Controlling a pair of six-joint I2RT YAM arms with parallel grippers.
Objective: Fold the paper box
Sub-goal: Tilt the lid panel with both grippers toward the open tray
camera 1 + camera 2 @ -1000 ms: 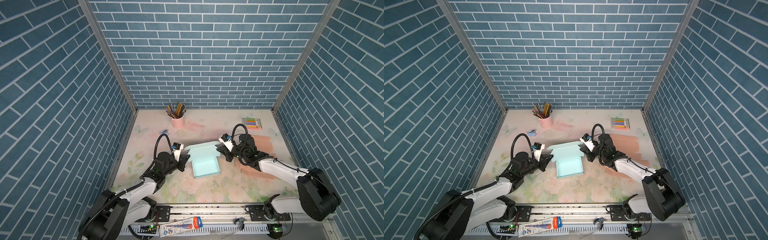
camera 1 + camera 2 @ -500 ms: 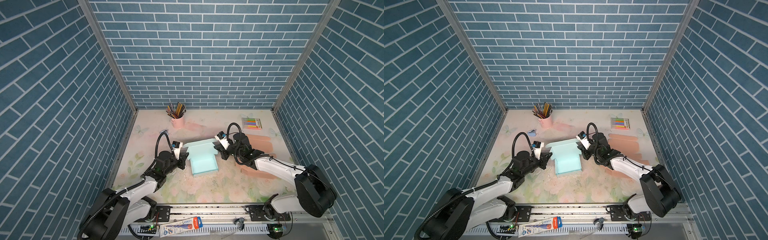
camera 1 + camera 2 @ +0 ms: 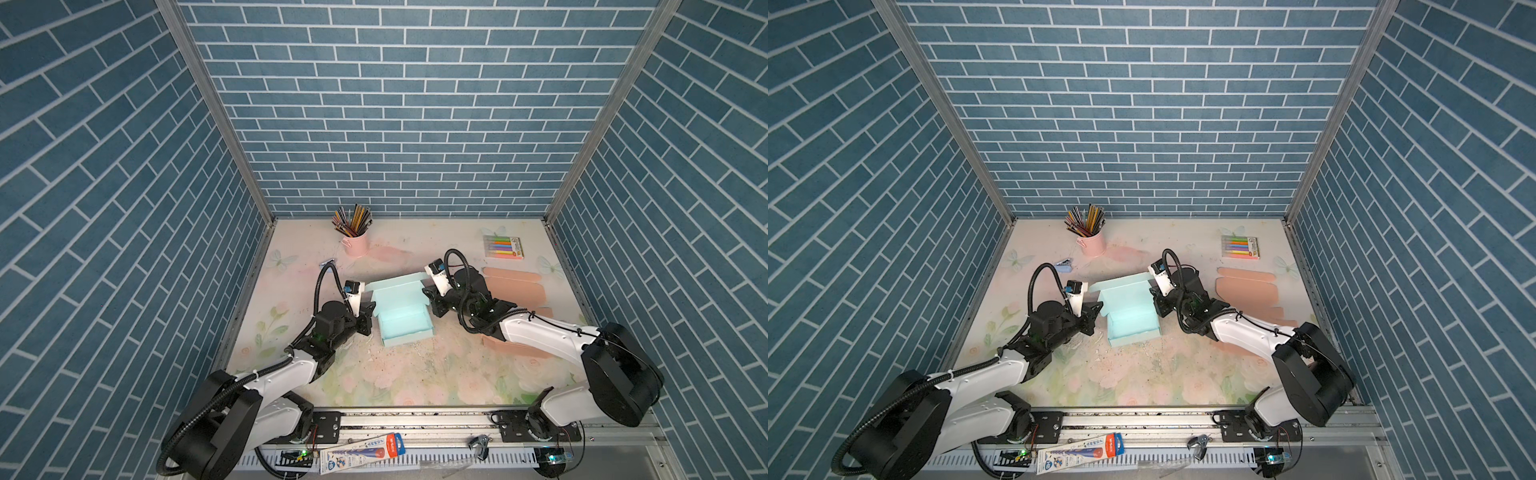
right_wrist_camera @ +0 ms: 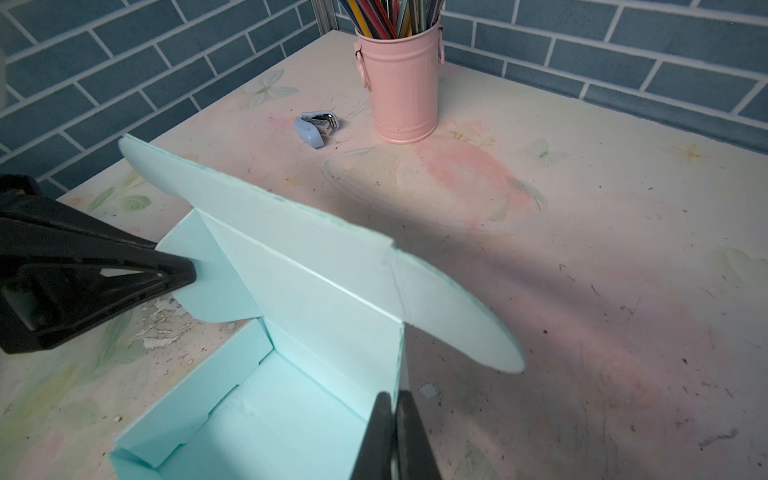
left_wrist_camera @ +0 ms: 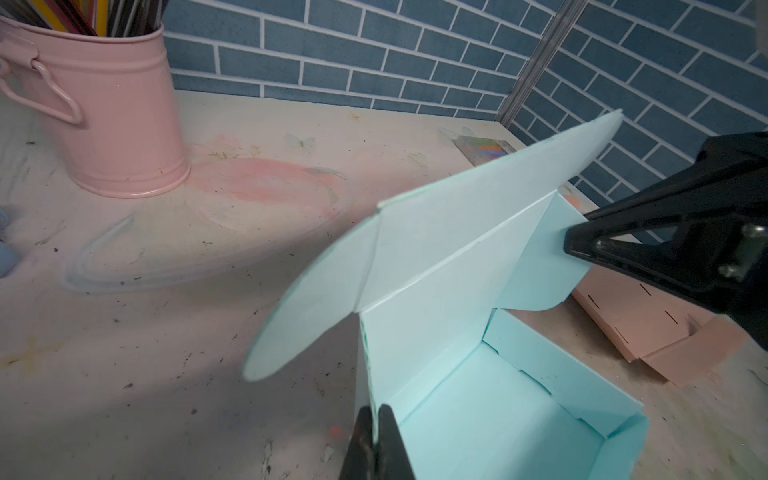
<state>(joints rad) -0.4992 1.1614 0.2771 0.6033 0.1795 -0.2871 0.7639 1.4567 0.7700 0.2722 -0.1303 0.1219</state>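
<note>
The light blue paper box (image 3: pixel 401 322) (image 3: pixel 1133 324) stands mid-table as an open tray. Its lid rises at the back, and a rounded ear flap (image 5: pixel 299 316) (image 4: pixel 457 320) sticks out on each side. My left gripper (image 3: pixel 372 313) (image 3: pixel 1097 309) (image 5: pixel 376 415) is shut on the lid's left side flap. My right gripper (image 3: pixel 429 301) (image 3: pixel 1156 301) (image 4: pixel 392 401) is shut the same way on the lid's right side flap. The thin flap shows between each pair of fingers in the wrist views.
A pink bucket of pencils (image 3: pixel 356 245) stands at the back, with a small blue stapler (image 3: pixel 328 262) to its left. At back right lies a marker pack (image 3: pixel 503 247). Flat pink cardboard (image 3: pixel 515 289) lies right of the box, partly under my right arm. Brick walls close three sides.
My right gripper has moved left, together with the lid's right side flap. The lid stands narrower and more upright, and the box has shifted slightly left. The left gripper has stayed on its flap.
</note>
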